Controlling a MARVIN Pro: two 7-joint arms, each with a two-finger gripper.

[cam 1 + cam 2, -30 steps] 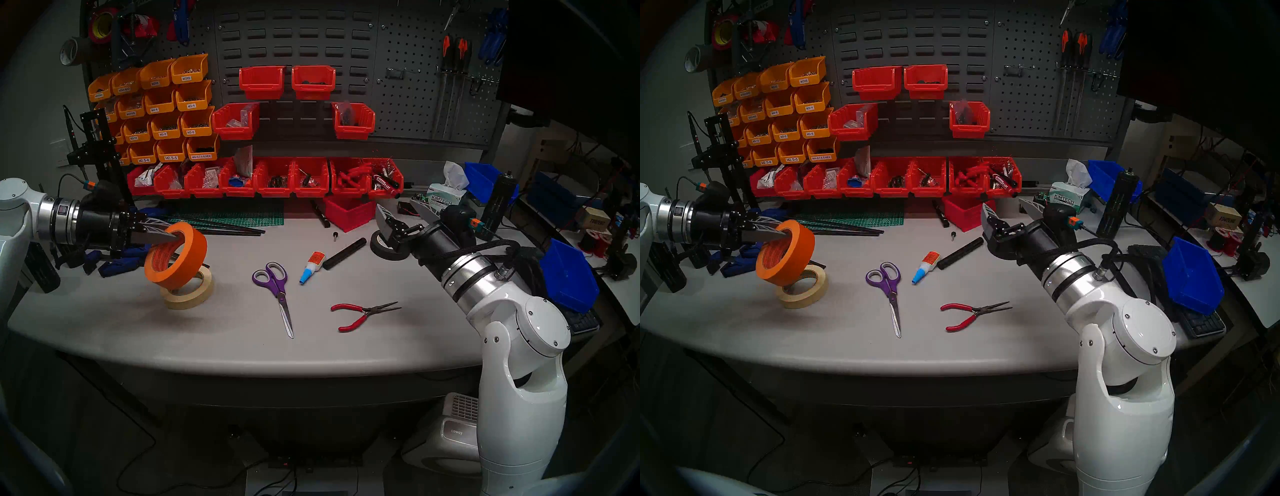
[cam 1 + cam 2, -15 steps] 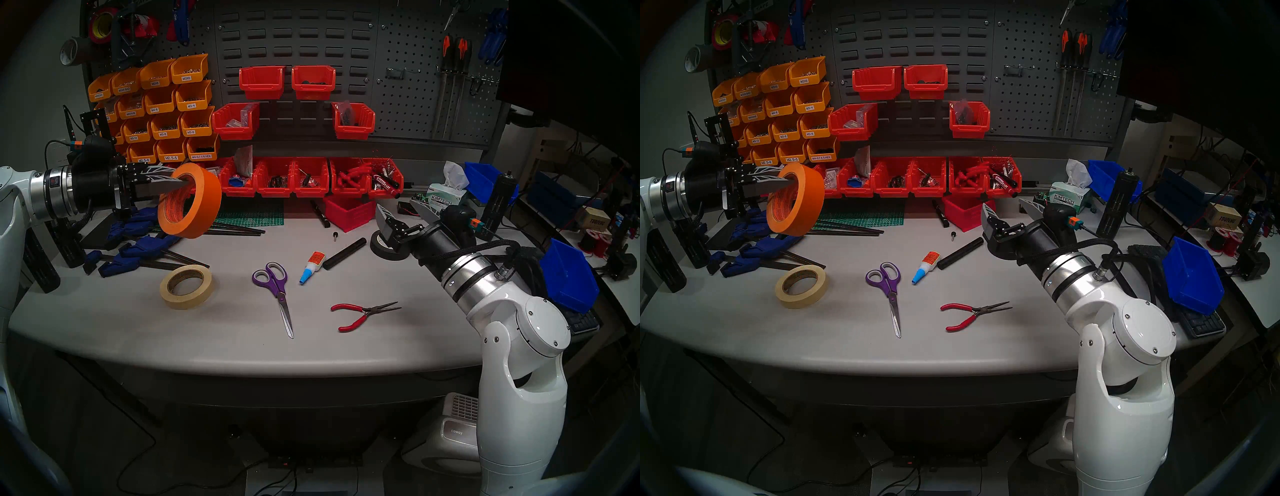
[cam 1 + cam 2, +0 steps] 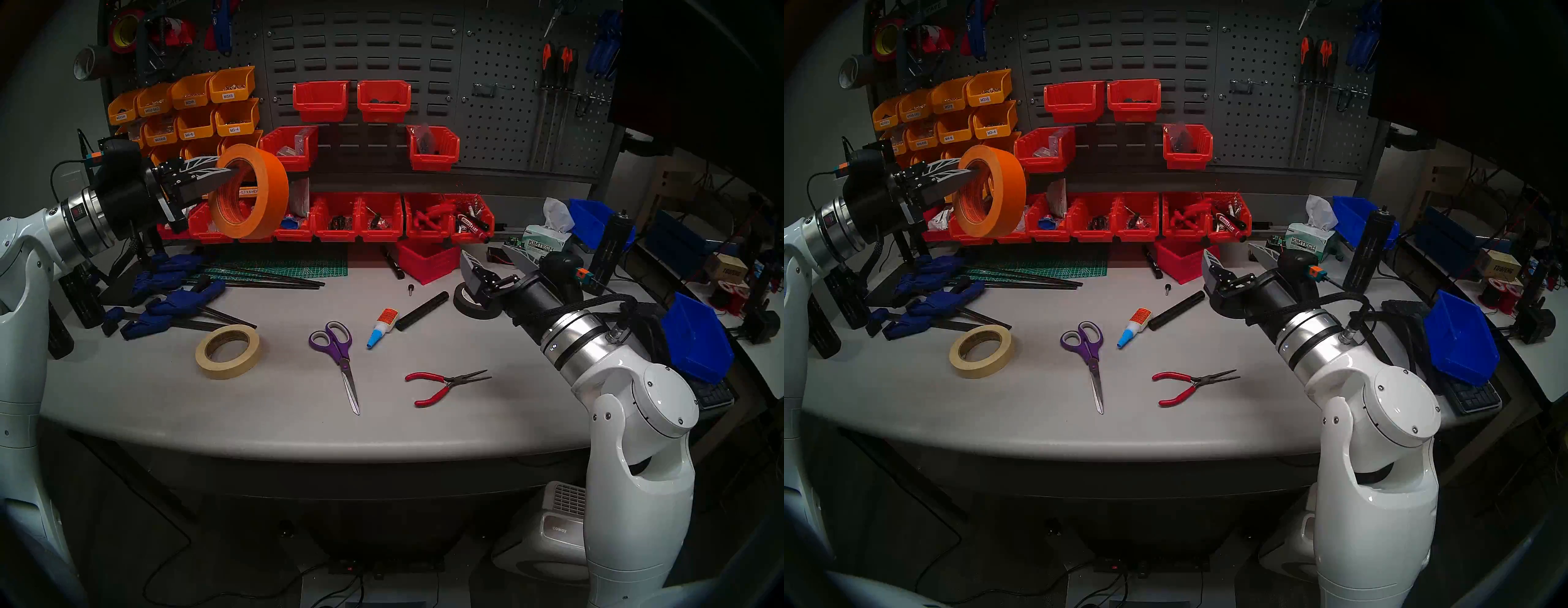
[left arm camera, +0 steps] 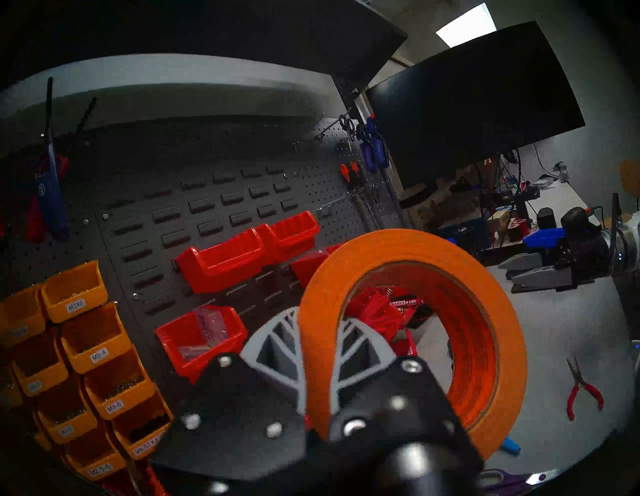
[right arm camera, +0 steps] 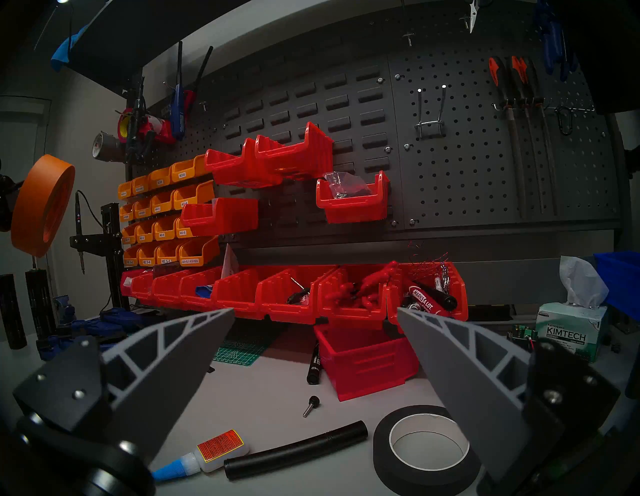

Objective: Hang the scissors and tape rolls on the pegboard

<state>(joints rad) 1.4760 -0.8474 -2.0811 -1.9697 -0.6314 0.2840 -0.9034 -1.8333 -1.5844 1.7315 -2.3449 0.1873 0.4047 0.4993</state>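
One orange tape roll (image 3: 250, 191) lifted higher off the cream roll (image 3: 228, 351), pinched by left gripper (image 3: 227, 175), right gripper (image 5: 317, 341) spread, unmoved.

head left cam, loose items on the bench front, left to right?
cream masking tape roll → purple-handled scissors → glue bottle → red-handled needle-nose pliers
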